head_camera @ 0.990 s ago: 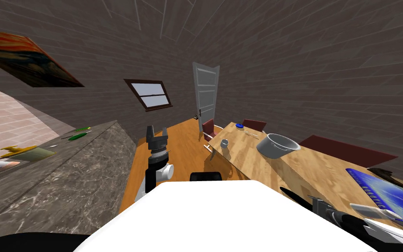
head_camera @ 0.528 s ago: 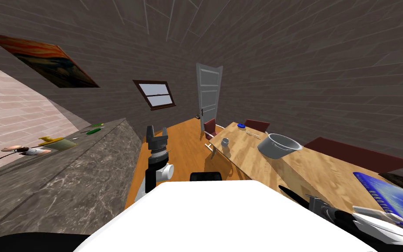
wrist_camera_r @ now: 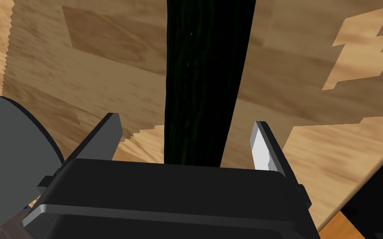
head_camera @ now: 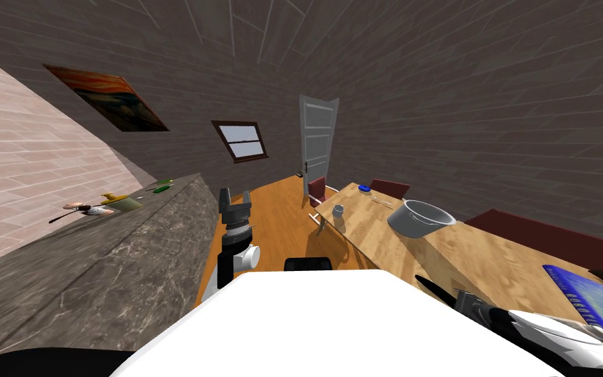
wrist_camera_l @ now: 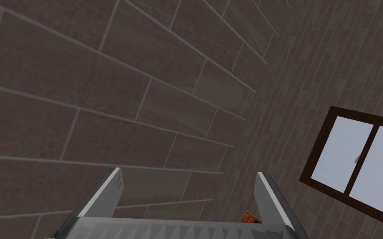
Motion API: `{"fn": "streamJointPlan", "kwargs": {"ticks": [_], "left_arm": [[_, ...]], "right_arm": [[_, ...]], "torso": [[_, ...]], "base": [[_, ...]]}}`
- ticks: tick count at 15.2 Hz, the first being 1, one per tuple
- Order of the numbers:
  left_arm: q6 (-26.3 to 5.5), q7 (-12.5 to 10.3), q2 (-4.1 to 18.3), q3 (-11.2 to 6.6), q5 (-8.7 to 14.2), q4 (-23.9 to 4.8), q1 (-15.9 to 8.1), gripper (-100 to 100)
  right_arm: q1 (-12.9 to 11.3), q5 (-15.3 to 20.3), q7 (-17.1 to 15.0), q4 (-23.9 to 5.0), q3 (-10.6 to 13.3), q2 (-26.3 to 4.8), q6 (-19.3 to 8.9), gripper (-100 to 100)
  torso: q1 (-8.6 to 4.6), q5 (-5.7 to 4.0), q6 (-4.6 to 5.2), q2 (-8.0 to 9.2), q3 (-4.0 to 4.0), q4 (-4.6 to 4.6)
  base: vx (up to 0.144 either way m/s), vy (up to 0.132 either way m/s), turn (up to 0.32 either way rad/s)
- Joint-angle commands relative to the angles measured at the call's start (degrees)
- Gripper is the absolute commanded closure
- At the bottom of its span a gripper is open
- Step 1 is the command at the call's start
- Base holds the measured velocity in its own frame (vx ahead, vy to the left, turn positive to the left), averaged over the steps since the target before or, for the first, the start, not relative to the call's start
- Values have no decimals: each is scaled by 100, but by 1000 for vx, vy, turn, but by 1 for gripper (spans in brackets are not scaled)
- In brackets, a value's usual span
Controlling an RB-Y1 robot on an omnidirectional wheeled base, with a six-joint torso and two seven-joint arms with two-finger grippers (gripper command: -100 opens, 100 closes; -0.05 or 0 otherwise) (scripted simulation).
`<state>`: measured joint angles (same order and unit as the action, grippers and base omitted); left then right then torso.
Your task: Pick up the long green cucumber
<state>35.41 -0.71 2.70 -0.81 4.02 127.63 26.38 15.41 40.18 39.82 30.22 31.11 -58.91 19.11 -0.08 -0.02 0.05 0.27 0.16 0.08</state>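
Right gripper at near right over pale wooden table, fingers wide apart; long dark green cucumber running lengthwise between them, gap visible on either side, neither blade pressing it. Grey round pot farther along table. Left gripper raised upright beside grey marbled counter, fingers parted, empty

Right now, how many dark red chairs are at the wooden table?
3. Far-end chair beside the light grey door; second chair behind the far corner of the wooden table; third chair along its wall side, beyond the grey pot. Others may be hidden.
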Motion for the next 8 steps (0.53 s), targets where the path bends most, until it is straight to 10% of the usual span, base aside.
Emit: {"fn": "streamJointPlan", "kwargs": {"ticks": [1, 6, 7, 8], "left_arm": [[0, 0, 0, 0, 0, 0, 0, 0], [0, 0, 0, 0, 0, 0, 0, 0], [0, 0, 0, 0, 0, 0, 0, 0], [0, 0, 0, 0, 0, 0, 1, 0]], "right_arm": [[-41, 263, -286, 50, 3, 18, -104, -100], [-56, 417, -556, 114, 27, 14, -173, -100], [-60, 434, -604, 114, 25, 17, -187, 100], [-60, 433, -607, 114, 25, 17, -188, 100]], "torso": [[0, 0, 0, 0, 0, 0], [-2, -1, -2, 4, 2, 1], [-1, 0, 1, -3, -2, -1], [1, 0, 1, -12, -7, -2]], "base": [[-69, -6, 111], [-70, -11, 81], [-17, -4, 1], [-10, 4, -8]]}}
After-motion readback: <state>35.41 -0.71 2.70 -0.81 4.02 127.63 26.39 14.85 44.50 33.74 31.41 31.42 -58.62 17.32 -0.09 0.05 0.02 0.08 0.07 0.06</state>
